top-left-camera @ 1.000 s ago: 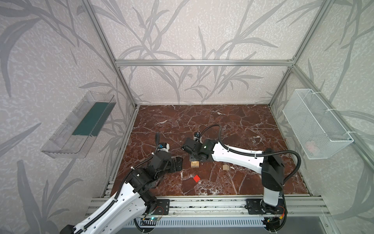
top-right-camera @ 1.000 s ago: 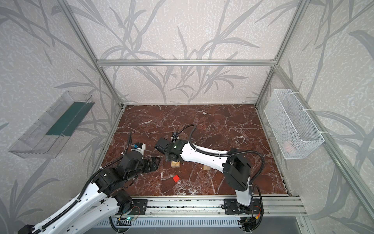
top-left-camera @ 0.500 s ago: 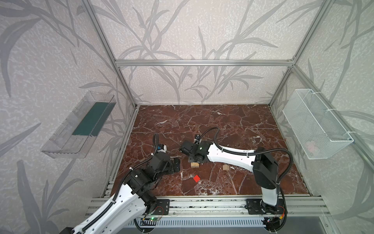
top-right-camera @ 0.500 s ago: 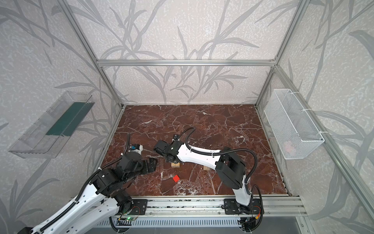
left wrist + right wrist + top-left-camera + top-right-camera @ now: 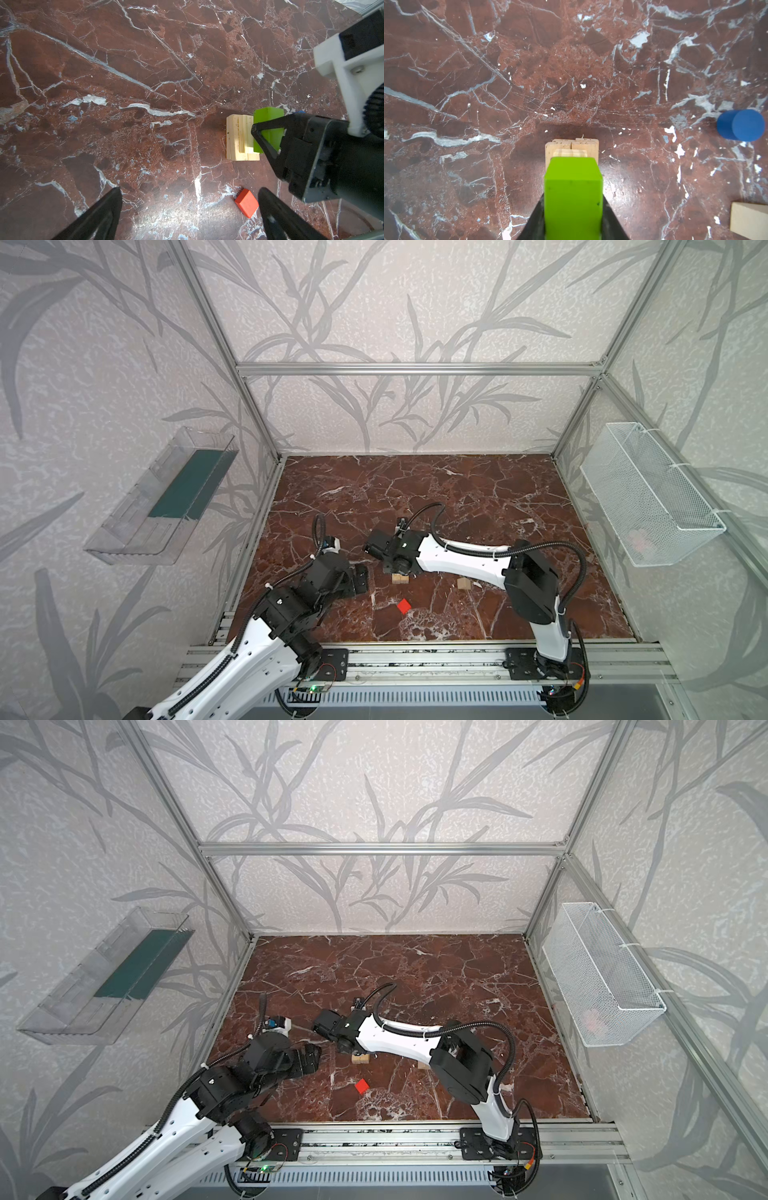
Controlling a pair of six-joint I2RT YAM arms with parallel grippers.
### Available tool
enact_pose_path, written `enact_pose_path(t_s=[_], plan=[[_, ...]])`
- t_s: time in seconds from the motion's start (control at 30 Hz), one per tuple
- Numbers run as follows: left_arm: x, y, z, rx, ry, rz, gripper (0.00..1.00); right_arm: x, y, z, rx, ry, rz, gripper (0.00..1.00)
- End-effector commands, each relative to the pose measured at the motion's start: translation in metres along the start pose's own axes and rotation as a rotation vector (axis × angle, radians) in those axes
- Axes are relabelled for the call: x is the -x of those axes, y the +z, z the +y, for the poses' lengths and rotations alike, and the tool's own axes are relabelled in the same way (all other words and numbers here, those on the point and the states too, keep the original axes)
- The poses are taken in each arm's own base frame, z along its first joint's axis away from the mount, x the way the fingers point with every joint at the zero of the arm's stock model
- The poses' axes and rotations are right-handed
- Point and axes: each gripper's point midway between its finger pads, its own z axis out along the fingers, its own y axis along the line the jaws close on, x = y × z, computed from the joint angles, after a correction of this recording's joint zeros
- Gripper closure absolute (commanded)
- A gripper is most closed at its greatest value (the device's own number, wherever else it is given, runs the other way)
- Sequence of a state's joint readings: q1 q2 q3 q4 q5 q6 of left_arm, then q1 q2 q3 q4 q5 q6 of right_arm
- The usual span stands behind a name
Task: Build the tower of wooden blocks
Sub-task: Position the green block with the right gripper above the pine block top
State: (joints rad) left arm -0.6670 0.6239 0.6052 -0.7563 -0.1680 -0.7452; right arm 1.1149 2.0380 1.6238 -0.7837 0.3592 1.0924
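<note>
The right jaws pinch a lime-green oblong wood block [image 5: 573,197] directly over the small stack of pale plain-wood planks [image 5: 236,137] near the desk's front middle (whether it already rests there I cannot tell). The left jaws hang spread wide and empty near a red wood cube [image 5: 246,202]. In the left wrist view the green block sits toward one edge of the stack, so letting go may tip it, and a sideways nudge could slide the loose planks on the glossy red-brown marbled desk [image 5: 415,489]. Leaf-patterned walls and an aluminium frame [image 5: 415,369] enclose it.

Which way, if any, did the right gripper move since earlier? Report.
Yes. Right gripper moved slightly down; red cube stayed put.
</note>
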Motion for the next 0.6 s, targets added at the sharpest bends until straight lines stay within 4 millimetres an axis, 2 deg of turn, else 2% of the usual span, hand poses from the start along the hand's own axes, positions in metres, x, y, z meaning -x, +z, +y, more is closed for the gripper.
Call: enact_pose_path(t_s=[0.0,0.13,0.37,0.57], plan=[[0.004,-0.005,0.007,0.030,-0.019,-0.019,0.00,0.002,-0.001,0.002,-0.023,-0.003,-0.024,0.76],[0.005,-0.005,0.007,0.028,-0.023,-0.023,0.00,0.000,0.001,0.005,-0.026,-0.009,-0.013,0.76],[0.004,-0.006,0.009,0.032,-0.025,-0.025,0.00,0.001,0.004,-0.001,-0.061,-0.017,-0.025,0.75],[0.003,-0.007,0.011,0.029,-0.036,-0.032,0.00,-0.005,0.011,0.001,-0.060,-0.019,0.002,0.74]])
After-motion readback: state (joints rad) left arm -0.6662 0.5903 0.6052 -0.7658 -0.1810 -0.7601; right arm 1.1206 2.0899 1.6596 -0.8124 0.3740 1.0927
